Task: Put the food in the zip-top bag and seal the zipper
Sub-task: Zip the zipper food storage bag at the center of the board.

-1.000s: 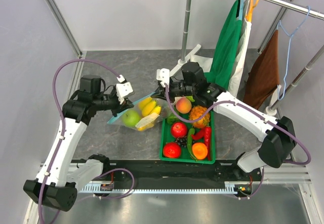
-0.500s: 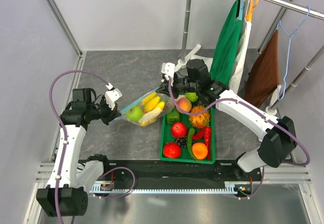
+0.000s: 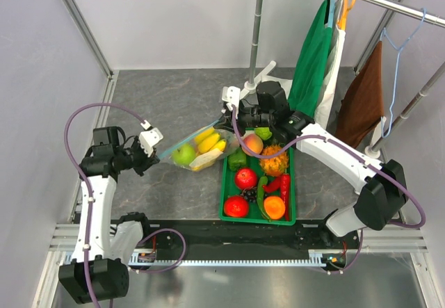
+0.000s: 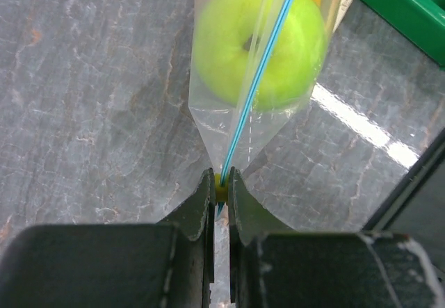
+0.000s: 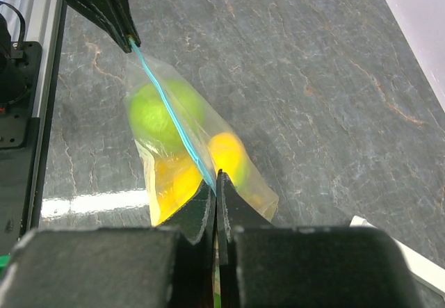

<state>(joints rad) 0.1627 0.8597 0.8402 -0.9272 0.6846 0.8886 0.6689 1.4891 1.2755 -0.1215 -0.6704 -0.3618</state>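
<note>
Zip-top bag (image 3: 198,148) hangs stretched betw both grippers, above table, just L of green crate (image 3: 224,193). Green apple (image 4: 259,44) + bananas (image 3: 207,142) inside. Zipper (image 5: 170,110) taut, straight. L gripper (image 4: 220,177) pinched shut on zipper end. R gripper (image 5: 214,180) clamped on zipper at far side. Judged: sealing step. Anchor one end, run other along strip w/ firm even pinch, hold tension, else track may gap.

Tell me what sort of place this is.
Probably a robotics lab test cell: left arm and right arm bolted to a rail, panelled walls, and staged props, a green crate of toy food beside a clothes rack.
</note>
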